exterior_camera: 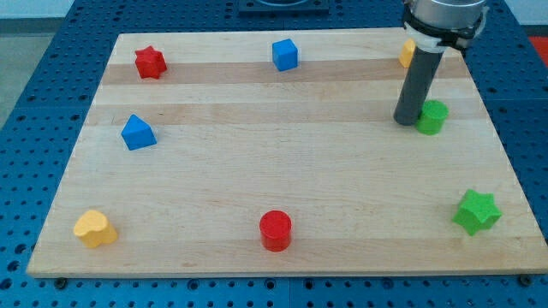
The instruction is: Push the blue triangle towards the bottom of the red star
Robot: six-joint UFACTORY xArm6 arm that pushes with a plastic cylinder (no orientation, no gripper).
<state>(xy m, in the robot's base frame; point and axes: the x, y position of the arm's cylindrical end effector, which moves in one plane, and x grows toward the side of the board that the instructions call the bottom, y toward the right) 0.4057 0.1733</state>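
Observation:
The blue triangle (pixel 137 133) lies near the board's left edge, below the red star (pixel 149 62), which sits at the view's top left. A gap of bare wood separates them. My tip (pixel 405 121) is far to the view's right, touching or almost touching the left side of a green round block (pixel 433 117). The rod rises from there to the arm at the view's top right.
A blue cube (pixel 285 55) sits at the top middle. A yellow block (pixel 407 54) is partly hidden behind the rod. A green star (pixel 477 211) is at the bottom right, a red cylinder (pixel 276 230) at the bottom middle, a yellow heart (pixel 94 228) at the bottom left.

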